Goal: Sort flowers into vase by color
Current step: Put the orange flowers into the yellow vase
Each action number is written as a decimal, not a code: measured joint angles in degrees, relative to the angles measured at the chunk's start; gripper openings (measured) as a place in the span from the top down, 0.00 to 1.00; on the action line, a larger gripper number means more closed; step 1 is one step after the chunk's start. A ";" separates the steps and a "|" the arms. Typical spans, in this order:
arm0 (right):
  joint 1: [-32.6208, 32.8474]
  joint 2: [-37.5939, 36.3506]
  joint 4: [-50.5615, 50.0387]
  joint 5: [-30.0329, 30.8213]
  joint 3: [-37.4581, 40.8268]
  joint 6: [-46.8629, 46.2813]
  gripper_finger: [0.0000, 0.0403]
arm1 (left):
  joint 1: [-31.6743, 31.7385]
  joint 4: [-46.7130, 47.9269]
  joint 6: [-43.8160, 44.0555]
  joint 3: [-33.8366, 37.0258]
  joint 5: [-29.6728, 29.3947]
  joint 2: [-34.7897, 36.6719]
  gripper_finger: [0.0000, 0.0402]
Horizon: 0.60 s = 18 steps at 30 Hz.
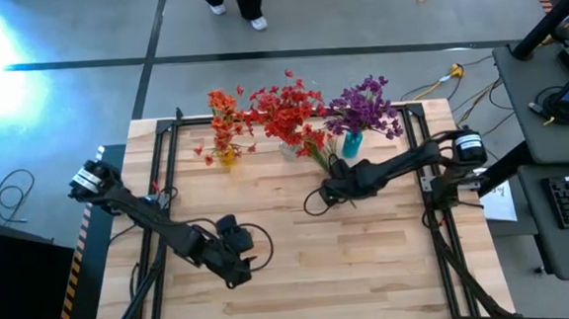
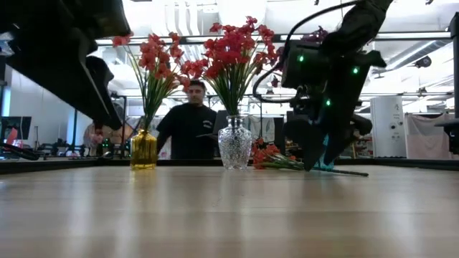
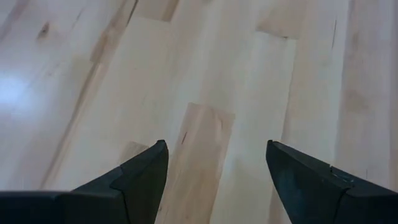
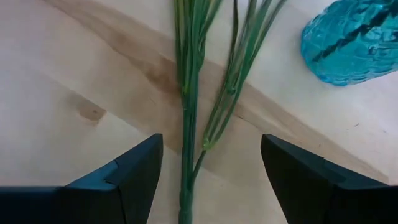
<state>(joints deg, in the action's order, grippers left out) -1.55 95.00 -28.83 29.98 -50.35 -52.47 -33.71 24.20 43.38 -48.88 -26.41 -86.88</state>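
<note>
Right tool (image 1: 328,193) sits open over the loose flower stems (image 1: 322,155) on the worktop (image 1: 371,273), holding nothing. In the high view those sprigs lie flat, long axis running from the tool up toward the vases, blossoms at the far end. Beyond the tool: yellow vase (image 1: 227,157) with orange-red blooms, clear vase (image 1: 289,147) with red, blue vase (image 1: 352,142) with purple. Left tool (image 1: 234,266) is well apart, near the front, open and empty.

Low view: right tool (image 2: 315,163) tips down at the worktop, loose sprigs (image 2: 272,159) lying just beside it. A person stands behind the vases.

Left wrist view: both fingers (image 3: 140,180) spread, bare wood between.

Right wrist view: fingers (image 4: 134,171) spread, green stems (image 4: 189,118) running lengthwise through the gap, not pinched. Blue vase (image 4: 348,40) ahead and off to one side.
</note>
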 joint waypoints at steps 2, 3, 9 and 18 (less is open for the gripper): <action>0.01 0.96 0.31 0.18 -0.02 0.06 0.35 | 0.00 -0.19 0.25 -0.17 0.02 -0.64 0.36; 0.04 1.32 0.38 0.25 -0.05 0.07 0.37 | 0.01 -0.19 0.46 -0.18 0.00 -0.82 0.36; 0.19 2.47 1.39 -1.18 -0.20 0.59 0.54 | 0.01 -0.19 0.67 -0.18 -0.02 -1.16 0.36; 2.67 0.44 0.47 -7.27 0.02 0.57 0.90 | 0.01 -0.13 0.67 -0.18 0.00 -0.84 0.36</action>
<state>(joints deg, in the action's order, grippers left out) 1.12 95.44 -28.36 22.71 -50.33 -51.89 -33.69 24.07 44.05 -49.06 -26.41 -87.72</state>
